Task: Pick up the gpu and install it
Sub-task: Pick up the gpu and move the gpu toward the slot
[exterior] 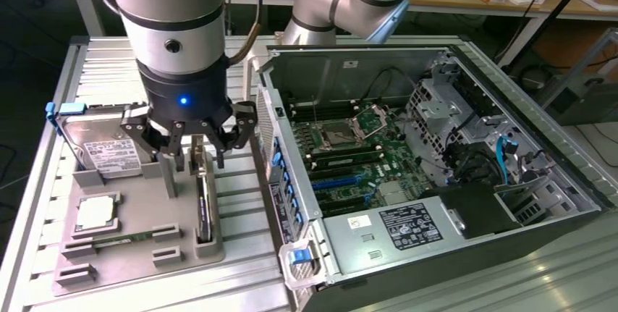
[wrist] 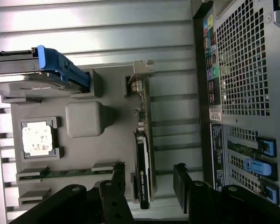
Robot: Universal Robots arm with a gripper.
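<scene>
Holder tray [exterior: 135,267], one, gray: one hard drive [exterior: 101,149], one processor chip [exterior: 97,213], one memory stick [exterior: 121,240], half sunk in its slot. One gpu [exterior: 204,211] is stood on edge on the tray's case-side edge and flanked by one gripper [exterior: 196,154], spread wide, nothing gripped. One open computer case [exterior: 435,182], partly cut off.

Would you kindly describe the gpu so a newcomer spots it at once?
On the exterior view's left of the open computer case sits a grey tray. The gpu stands on edge along its case-side rim, under the open pincer. Unlike the boxy hard drive, it is a thin card.
</scene>
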